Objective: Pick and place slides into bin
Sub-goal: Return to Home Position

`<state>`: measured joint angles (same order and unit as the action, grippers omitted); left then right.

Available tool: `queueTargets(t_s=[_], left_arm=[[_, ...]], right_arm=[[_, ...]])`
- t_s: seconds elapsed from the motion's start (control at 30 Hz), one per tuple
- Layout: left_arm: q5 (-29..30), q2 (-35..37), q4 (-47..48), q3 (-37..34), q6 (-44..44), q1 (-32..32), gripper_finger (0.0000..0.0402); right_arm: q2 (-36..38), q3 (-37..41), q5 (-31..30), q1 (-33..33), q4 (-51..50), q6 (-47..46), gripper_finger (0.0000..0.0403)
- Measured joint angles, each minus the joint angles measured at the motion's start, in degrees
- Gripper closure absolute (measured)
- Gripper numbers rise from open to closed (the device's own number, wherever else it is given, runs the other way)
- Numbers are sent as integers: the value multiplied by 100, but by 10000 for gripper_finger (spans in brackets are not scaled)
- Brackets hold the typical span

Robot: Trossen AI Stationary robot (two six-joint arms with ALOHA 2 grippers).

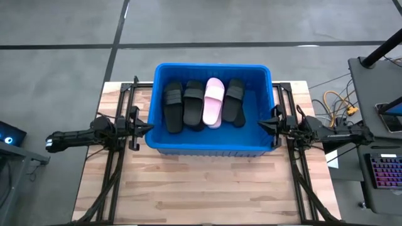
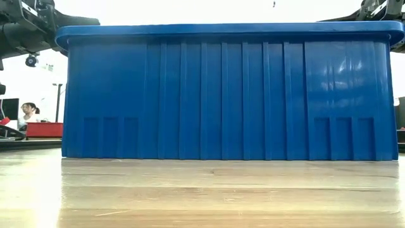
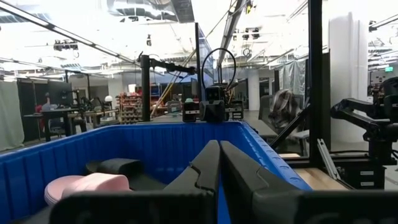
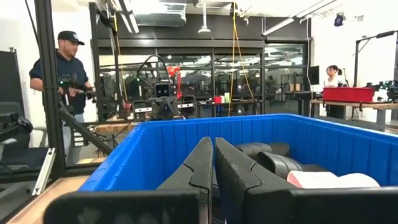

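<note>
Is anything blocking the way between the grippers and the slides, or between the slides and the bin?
Nothing visible. All the slides already lie inside the bin; the left gripper and right gripper sit shut at its opposite rims.

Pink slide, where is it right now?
In the high view the pink slide lies inside the blue bin, third from the picture's left in a row of four, between a black slide and another.

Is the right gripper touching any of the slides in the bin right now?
Apart. The high view shows the right gripper at the right rim of the bin, with bare blue floor between it and the nearest black slide.
</note>
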<state>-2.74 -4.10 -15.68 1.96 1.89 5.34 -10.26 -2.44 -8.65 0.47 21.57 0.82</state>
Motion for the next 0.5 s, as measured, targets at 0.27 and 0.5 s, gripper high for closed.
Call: queueTargets(t_s=[0.27, 0.5], left_arm=[[0, 0, -4, 0, 2, 0, 401], [0, 0, -9, 0, 2, 0, 402]], right_arm=[[0, -2, 1, 0, 6, 28, 394], [0, -4, 1, 0, 6, 28, 394]])
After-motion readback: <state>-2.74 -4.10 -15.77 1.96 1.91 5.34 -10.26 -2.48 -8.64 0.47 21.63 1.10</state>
